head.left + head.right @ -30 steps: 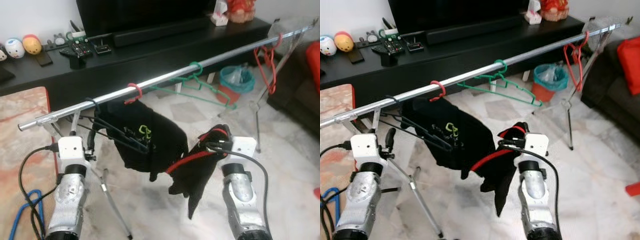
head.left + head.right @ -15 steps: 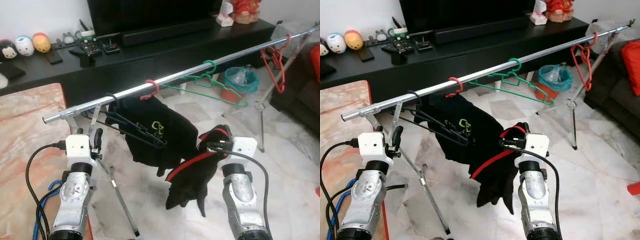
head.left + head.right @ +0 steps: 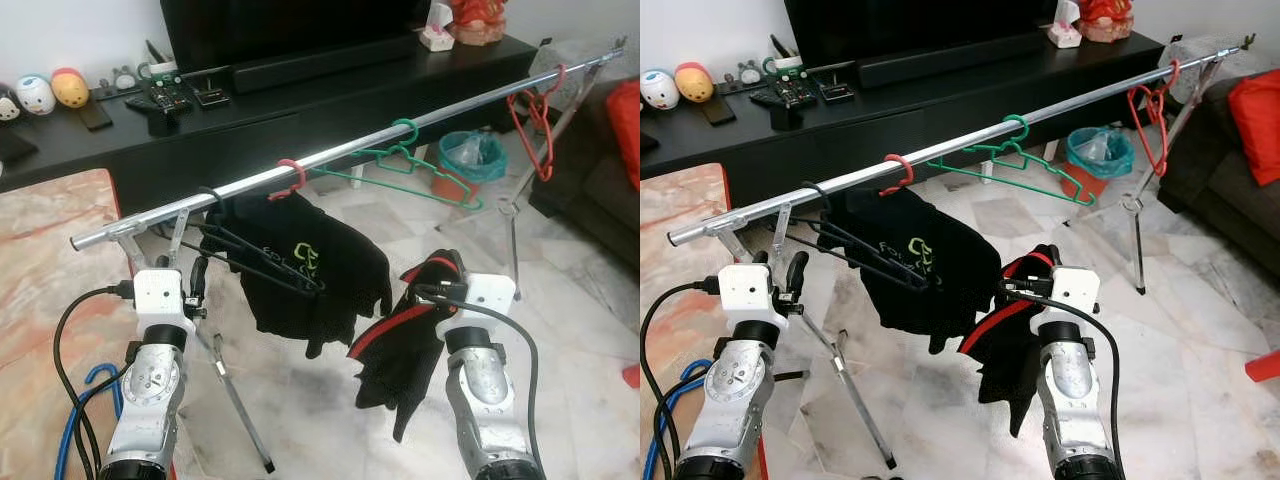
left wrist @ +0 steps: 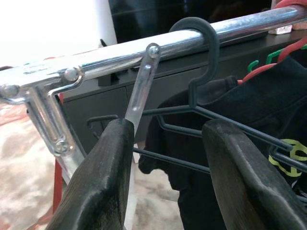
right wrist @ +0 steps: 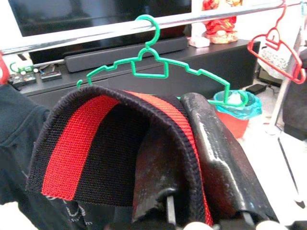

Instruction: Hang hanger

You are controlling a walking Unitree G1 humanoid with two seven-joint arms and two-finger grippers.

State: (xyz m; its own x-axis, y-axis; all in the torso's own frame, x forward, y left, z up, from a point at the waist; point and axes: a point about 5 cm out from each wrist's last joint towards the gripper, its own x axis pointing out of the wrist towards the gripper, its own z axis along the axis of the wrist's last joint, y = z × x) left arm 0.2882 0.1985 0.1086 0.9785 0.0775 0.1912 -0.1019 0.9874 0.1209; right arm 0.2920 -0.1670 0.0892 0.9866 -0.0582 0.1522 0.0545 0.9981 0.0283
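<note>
The right claw [image 3: 432, 290] grips a black-and-red garment [image 3: 405, 350]; the left claw [image 4: 168, 158] gapes wide before the black hanger [image 4: 201, 103]. That loose garment could snag the silver rail [image 3: 340, 155], dragging hangers along.

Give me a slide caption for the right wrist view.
Right hand draped with red-and-black garment, facing empty green hanger on the rail.

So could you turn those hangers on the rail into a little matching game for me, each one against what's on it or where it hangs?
Things:
1. black hanger
2. green hanger
3. red hangers
4. right gripper

States:
A. bare, near the middle of the metal rail
B. at the rail's far right end, by the sofa
C. empty, in front of a black garment with a yellow-green logo
D. shut on a black and red garment

Pairs: 1-C, 2-A, 3-B, 4-D
</note>
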